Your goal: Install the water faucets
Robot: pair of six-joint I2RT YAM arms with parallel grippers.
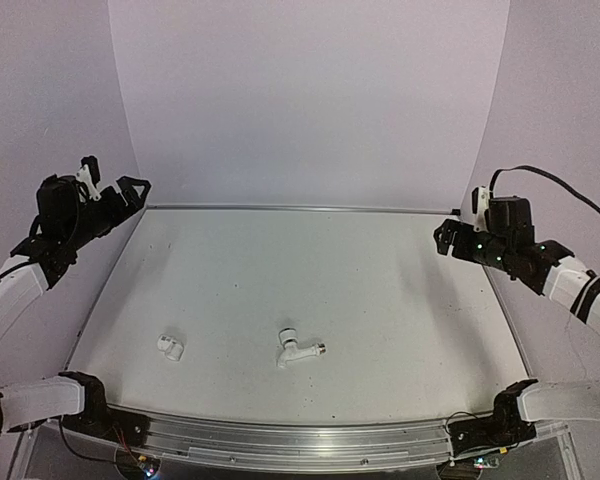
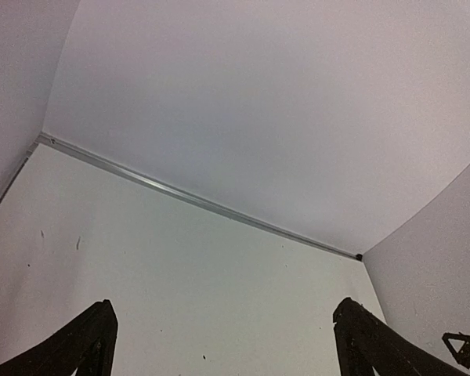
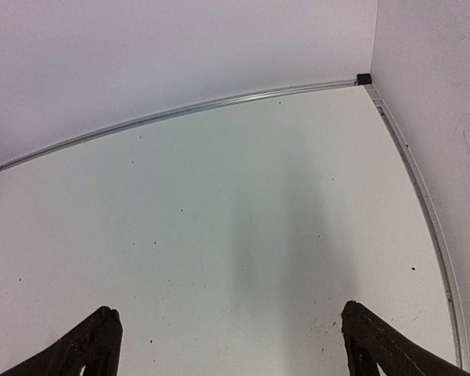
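A small white tap (image 1: pixel 298 349) with a silver threaded end lies on the white table near the front middle. A smaller white elbow fitting (image 1: pixel 171 347) lies to its left. My left gripper (image 1: pixel 130 188) is raised at the far left edge, open and empty, far from both parts. My right gripper (image 1: pixel 446 238) is raised at the right edge, open and empty. In the left wrist view the gripper (image 2: pixel 223 345) shows its dark fingers wide apart over bare table; the right wrist view shows the same for the right gripper (image 3: pixel 231 345). Neither wrist view shows the parts.
The white table (image 1: pixel 300 280) has a metal rail along its back edge (image 1: pixel 300 208) and front edge (image 1: pixel 300 440). Pale walls close in behind and at both sides. The arm bases sit at the front corners.
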